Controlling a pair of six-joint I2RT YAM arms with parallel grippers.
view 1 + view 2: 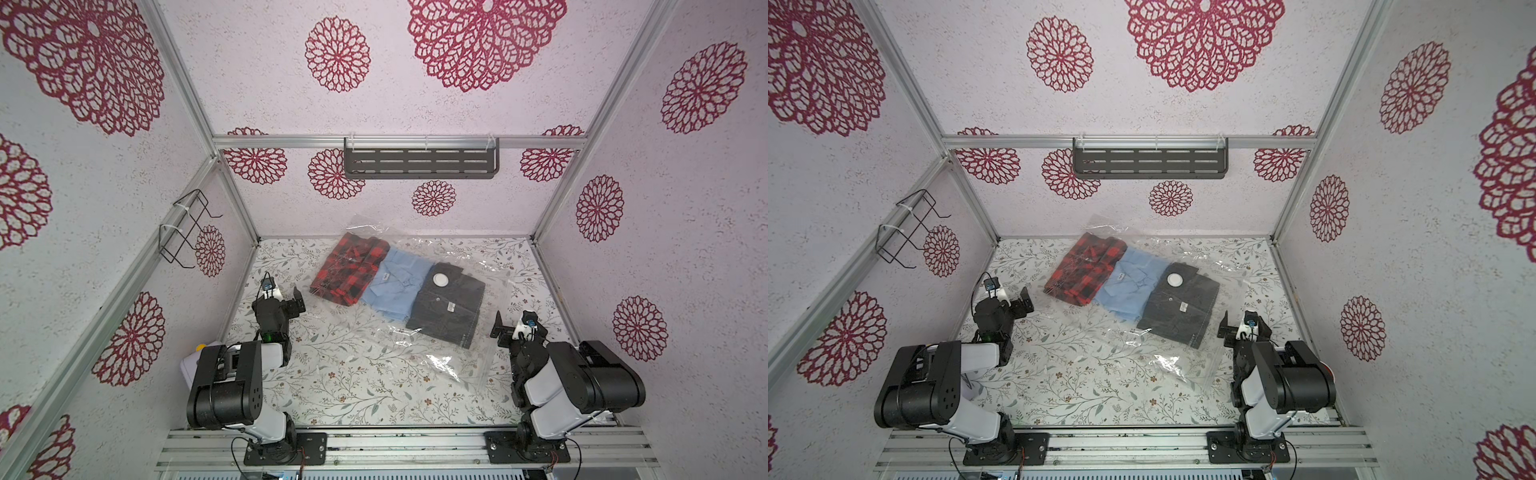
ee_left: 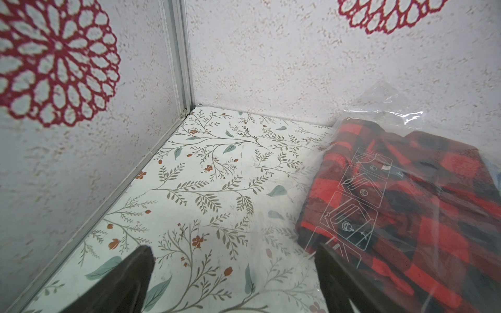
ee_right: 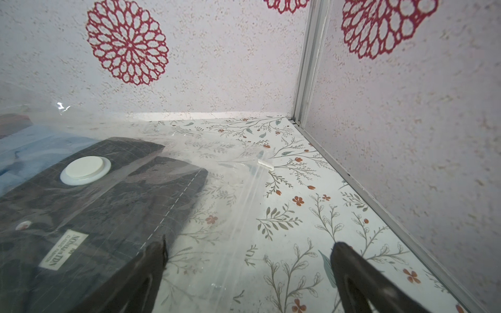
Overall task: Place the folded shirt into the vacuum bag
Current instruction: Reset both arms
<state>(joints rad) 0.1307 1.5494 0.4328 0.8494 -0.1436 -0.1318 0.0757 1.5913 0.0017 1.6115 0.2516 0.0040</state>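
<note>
Nearest the top camera: mounting rail, bottom edge of the frame, both arm bases bolted on it.

Item 1, left gripper: lower left of both top views, near the bag's left end. Fingers spread wide and holding nothing. I see only table print between them.

Item 2, right gripper: lower right of both top views, just beside the bag's right edge. Fingers likewise wide apart and empty.

Item 3, vacuum bag: clear and crinkled, lying flat on the floral table at centre frame, running diagonally from upper left to lower right. Zip-seal edge runs along its right side and carries a small white slider. I cannot tell whether the seal is pressed shut.

Item 4, contents, side by side under the plastic, all folded: red plaid shirt at upper left, light blue shirt in the middle, dark grey shirt at right. White valve disc sits over the dark grey shirt.

Item 5, fixtures: slotted dark shelf on the back wall, upper centre; black wire rack on the left wall.
</note>
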